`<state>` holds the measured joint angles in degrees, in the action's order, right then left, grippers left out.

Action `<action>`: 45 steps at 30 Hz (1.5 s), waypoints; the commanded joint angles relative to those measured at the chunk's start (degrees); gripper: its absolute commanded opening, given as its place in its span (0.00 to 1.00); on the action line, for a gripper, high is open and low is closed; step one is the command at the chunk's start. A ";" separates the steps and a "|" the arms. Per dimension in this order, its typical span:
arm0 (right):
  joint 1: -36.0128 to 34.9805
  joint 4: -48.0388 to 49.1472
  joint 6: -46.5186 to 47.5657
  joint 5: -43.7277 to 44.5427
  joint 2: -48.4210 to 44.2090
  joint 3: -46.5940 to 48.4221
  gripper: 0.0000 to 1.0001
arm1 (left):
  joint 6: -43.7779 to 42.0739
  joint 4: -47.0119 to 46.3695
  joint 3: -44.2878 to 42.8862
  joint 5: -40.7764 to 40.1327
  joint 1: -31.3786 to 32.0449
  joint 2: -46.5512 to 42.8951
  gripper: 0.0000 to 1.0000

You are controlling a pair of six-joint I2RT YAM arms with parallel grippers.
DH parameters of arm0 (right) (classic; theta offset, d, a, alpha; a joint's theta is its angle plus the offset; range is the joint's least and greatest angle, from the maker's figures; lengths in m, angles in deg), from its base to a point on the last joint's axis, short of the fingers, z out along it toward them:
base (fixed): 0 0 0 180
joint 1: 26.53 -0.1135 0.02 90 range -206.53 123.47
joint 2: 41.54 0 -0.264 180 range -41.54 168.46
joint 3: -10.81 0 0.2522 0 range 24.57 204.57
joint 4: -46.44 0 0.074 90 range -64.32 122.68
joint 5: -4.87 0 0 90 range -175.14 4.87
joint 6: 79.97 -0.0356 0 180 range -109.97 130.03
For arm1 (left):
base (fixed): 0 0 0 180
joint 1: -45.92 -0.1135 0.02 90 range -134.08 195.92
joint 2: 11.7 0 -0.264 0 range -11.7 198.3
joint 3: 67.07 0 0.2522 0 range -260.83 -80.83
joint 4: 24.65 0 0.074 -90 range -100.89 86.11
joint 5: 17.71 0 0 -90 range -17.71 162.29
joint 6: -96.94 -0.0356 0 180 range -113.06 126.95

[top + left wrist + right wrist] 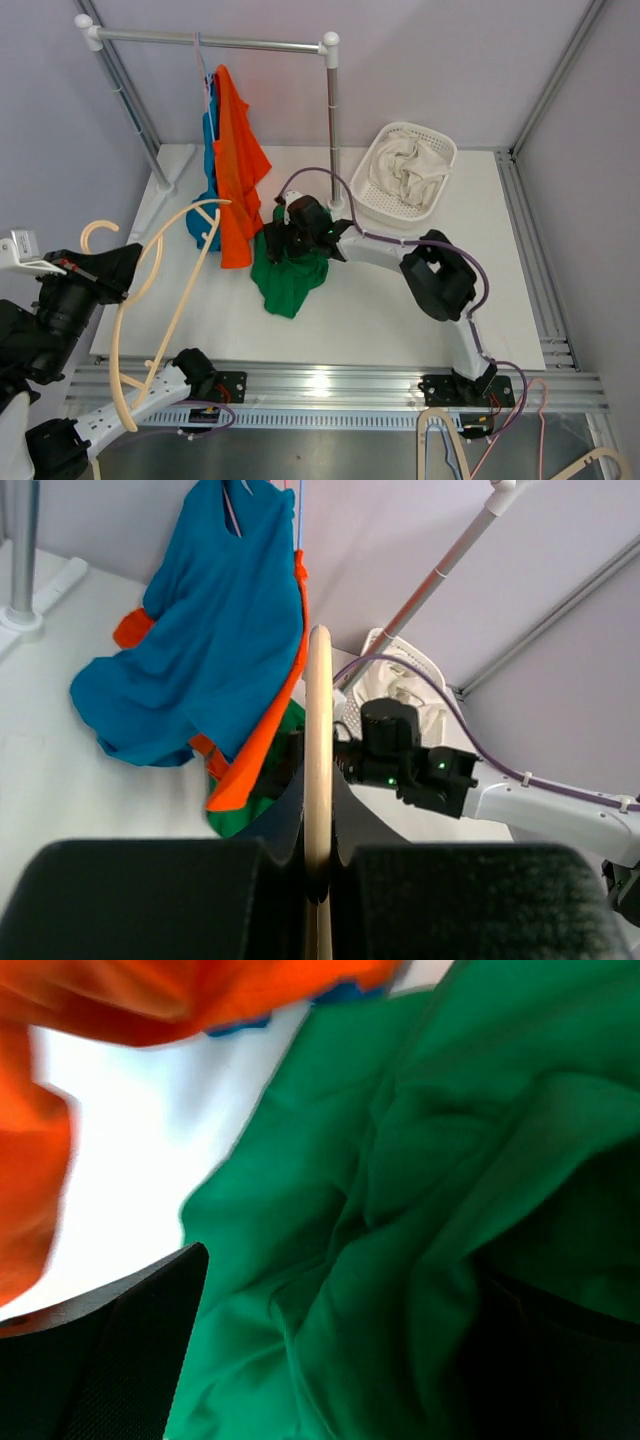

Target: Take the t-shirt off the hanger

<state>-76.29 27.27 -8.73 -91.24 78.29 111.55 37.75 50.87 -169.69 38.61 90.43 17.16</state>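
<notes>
Green t-shirt (286, 282) lay crumpled on the table (400, 310), off the hanger (318, 740) and directly under the right tool (278, 240). That tool's fingers (110, 1360) stood wide apart, with folds of green cloth bunched between them.

The left tool (318, 880) was clamped on the bare wooden hanger and held it edge-on in its own camera. It sat near the table's left edge, well apart from the right tool. The hanger's far end reached toward the hem of the blue shirt (210, 650).

Just left of the right tool, the orange shirt (238, 170) hung close to the green cloth. In the right wrist view its hem crowded the upper left corner, with a strip of white table between the two fabrics. The blue shirt hung beside the orange one on the same rail (210, 42). The rail's right post (332, 130) stood just behind the right tool.

Behind and to the right of that tool, near the table's back edge, sat the white basket (440, 140) with pale cloth (405, 170) inside. Bare table stretched from the right tool toward the near edge and out to the right edge.
</notes>
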 commanded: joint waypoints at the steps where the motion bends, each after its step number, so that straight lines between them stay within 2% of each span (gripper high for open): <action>1: -2.44 -3.81 1.44 0.21 5.75 7.04 0.99 | -4.26 -2.78 -1.92 -3.15 0.58 1.72 0.01; 5: -5.08 -13.11 2.94 4.78 11.38 11.45 0.99 | -8.29 -5.50 -4.57 -2.46 0.58 5.40 0.01; 6: -5.87 -17.14 3.12 5.92 11.48 11.02 0.87 | -9.18 -6.64 -4.66 -2.37 0.58 6.20 0.01; 7: -6.83 -18.57 3.55 6.02 10.26 10.06 0.51 | -10.14 -7.78 -4.74 -2.54 0.58 6.99 0.01; 8: -8.41 -21.19 2.86 6.02 9.20 6.66 0.01 | -12.85 -11.01 -4.66 -1.84 0.58 8.65 0.01; 10: -10.44 -21.49 1.72 2.53 2.65 0.85 0.00 | -15.41 -14.46 -4.92 -1.48 0.58 11.03 0.01; 12: -13.51 -18.17 0.05 -4.40 -4.39 -9.69 0.00 | -17.88 -18.24 -7.19 -0.53 0.58 15.32 0.01; 13: -14.13 -17.54 -0.57 -6.00 -12.17 -12.42 0.00 | -17.97 -18.42 -8.51 -0.17 0.49 17.09 0.01; 14: -13.97 -19.01 -1.62 -6.72 -16.17 -15.06 0.00 | -17.28 -17.64 -13.66 0.35 0.49 18.84 0.01; 17: -10.46 -26.63 -1.80 -2.69 -31.20 -13.17 0.00 | -19.01 -17.63 -18.62 0.80 0.49 25.79 0.01; 20: -1.16 -35.15 0.56 1.26 -37.64 -2.20 0.00 | -23.06 -19.91 -25.20 -0.87 0.23 32.38 0.01; 21: 1.57 -37.81 2.57 2.84 -37.22 1.66 0.00 | -23.86 -20.62 -26.01 -0.52 -0.04 33.88 0.01; 22: 6.55 -39.83 3.64 5.29 -36.43 9.71 0.00 | -24.56 -22.19 -27.75 0.44 -0.21 35.20 0.01; 24: 11.24 -44.06 5.92 6.02 -32.13 16.96 0.00 | -24.83 -23.52 -28.56 3.15 -2.40 38.80 0.01; 26: 17.22 -45.65 6.63 5.93 -28.62 26.19 0.00 | -22.21 -22.65 -31.28 11.76 -7.65 42.66 0.01; 29: 22.76 -46.36 7.52 5.23 -21.24 37.36 0.00 | -21.05 -24.04 -32.26 16.87 -11.89 45.75 0.01; 31: 26.09 -46.45 7.78 4.01 -15.61 43.51 0.00 | -23.23 -26.33 -31.20 16.10 -12.17 46.28 0.01; 32: 27.16 -46.45 7.60 3.39 -13.77 49.54 0.00 | -23.60 -27.47 -31.11 15.22 -12.25 46.63 0.01; 35: 31.28 -43.39 6.82 0.06 -6.74 56.96 0.00 | -23.52 -28.27 -32.25 15.82 -13.83 48.39 0.01; 39: 35.08 -34.95 5.14 -2.68 -5.05 52.52 0.00 | -23.68 -30.11 -31.99 17.93 -15.94 50.41 0.01; 43: 37.09 -25.72 4.27 3.20 -6.53 42.15 0.00 | -26.75 -36.16 -28.49 18.11 -16.30 50.51 0.01; 45: 38.58 -23.16 3.39 4.87 -5.93 40.47 0.00 | -27.12 -39.50 -27.25 20.12 -16.91 50.33 0.01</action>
<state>-38.80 -4.77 -3.79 -89.04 74.08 153.71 13.34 19.92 -198.02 55.25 74.50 67.78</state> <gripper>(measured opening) 0.062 0.056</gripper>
